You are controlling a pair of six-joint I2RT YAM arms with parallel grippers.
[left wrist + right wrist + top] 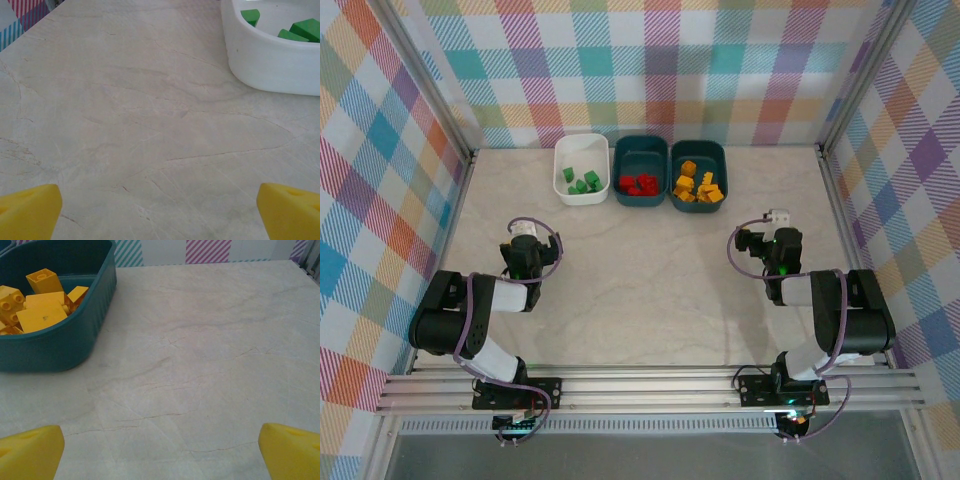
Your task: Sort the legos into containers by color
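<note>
Top external first: what are the surface and the room like? asks the desk

From my seat I see a pale marbled table (650, 300), walled on three sides by pastel plaid panels (650, 70). Aluminium rails (650, 385) run along the bottom of the frame.

And the legos against the pincers?

They are all in the tubs, which stand side by side at upper centre. I see green legos (585, 182) in the white tub (582, 150), red legos (639, 184) in the middle teal tub (641, 152) and yellow-orange legos (697, 187) in the right-hand teal tub (710, 150). On the left wrist view the left gripper (160, 212) is spread wide and grasps nothing, its yellow fingertips (30, 210) in the bottom corners. The white tub sits at upper right there, well apart from it. On the right wrist view the right gripper (160, 452) is likewise released and empty, with the right-hand teal tub at upper left of the frame, well apart from the fingertips
</note>
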